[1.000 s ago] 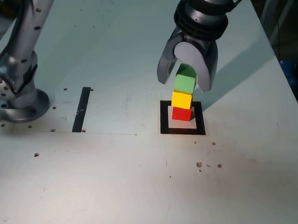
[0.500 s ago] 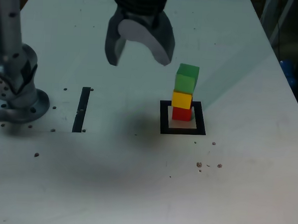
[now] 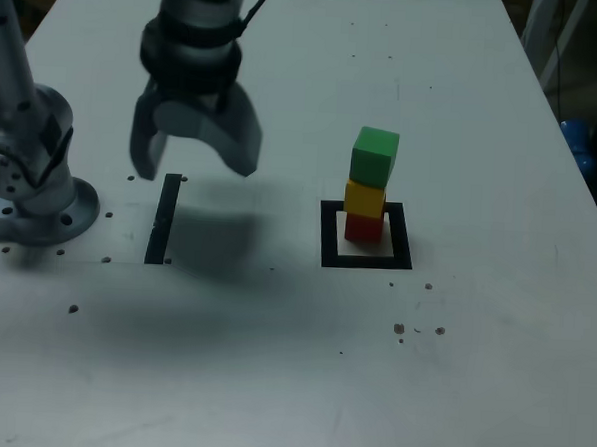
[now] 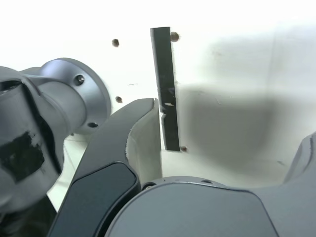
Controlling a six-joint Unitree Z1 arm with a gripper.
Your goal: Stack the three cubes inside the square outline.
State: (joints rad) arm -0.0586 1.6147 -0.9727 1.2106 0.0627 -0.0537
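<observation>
In the exterior view the stacking looks done: the red cube (image 3: pixel 364 227) sits inside the square outline (image 3: pixel 329 235), the yellow cube (image 3: pixel 364 199) rests on it and the green cube (image 3: pixel 374 155) tops the column, sitting slightly off toward that view's right but upright, while the gripper (image 3: pixel 196 156) hangs well apart from the tower toward that view's left, above the thin black strip (image 3: pixel 164 216), its jaws spread wide and empty. In the wrist view no cube or outline appears; only the black strip (image 4: pixel 164 89) and the table (image 4: pixel 237 29) show between the parted jaws, and the arm's base left of them, so I judge nothing is left but parking the arm.
</observation>
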